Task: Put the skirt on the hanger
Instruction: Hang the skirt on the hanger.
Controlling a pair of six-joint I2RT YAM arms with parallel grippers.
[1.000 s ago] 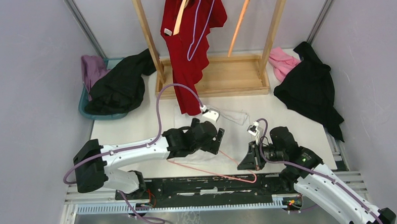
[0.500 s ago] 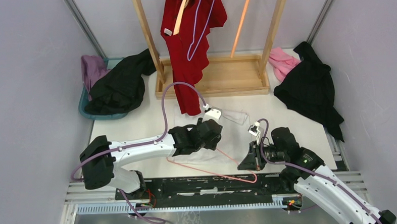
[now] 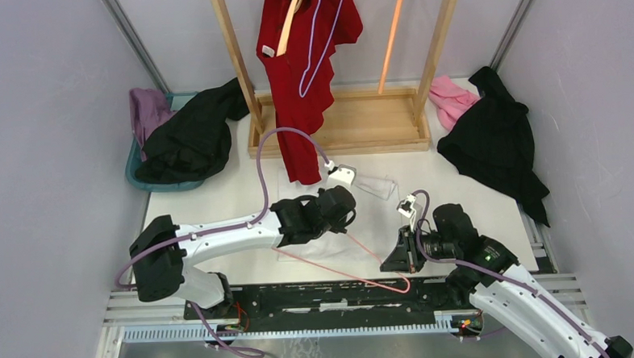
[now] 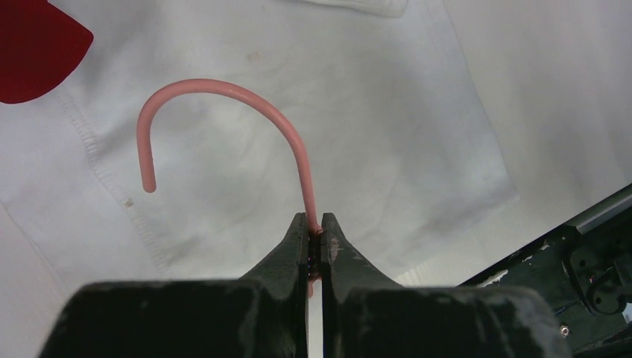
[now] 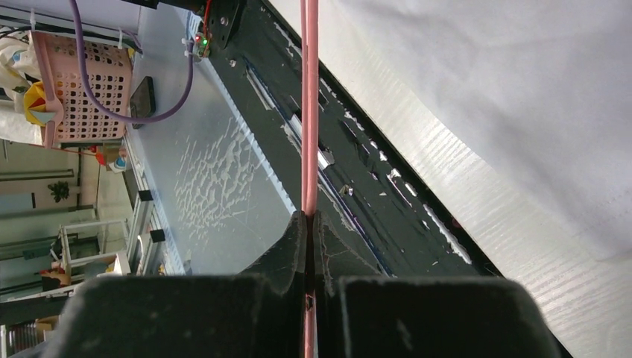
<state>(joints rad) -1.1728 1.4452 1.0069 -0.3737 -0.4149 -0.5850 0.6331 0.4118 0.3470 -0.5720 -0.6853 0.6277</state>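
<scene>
The white skirt [image 3: 375, 201] lies flat on the white table; it fills the left wrist view [image 4: 373, 134]. A thin pink wire hanger [image 3: 342, 275] rests over its near part. My left gripper [image 3: 343, 206] is shut on the hanger's neck [image 4: 314, 222], just below the curved hook [image 4: 246, 95]. My right gripper [image 3: 399, 256] is shut on a straight stretch of the hanger [image 5: 309, 112] near its right corner, with the jaws pinching the wire [image 5: 308, 218]. Skirt cloth [image 5: 484, 89] shows to the right of that wire.
A wooden rack [image 3: 344, 129] stands at the back with a red garment [image 3: 304, 50] and an orange hanger [image 3: 388, 39]. A teal bin [image 3: 136, 175] at left holds black [image 3: 187, 140] and purple [image 3: 145, 110] clothes. Black [image 3: 494, 143] and pink [image 3: 451, 96] garments lie at right.
My left gripper has moved slightly away from me and closed from wide open onto the hanger's neck. The right gripper has kept its hold and place.
</scene>
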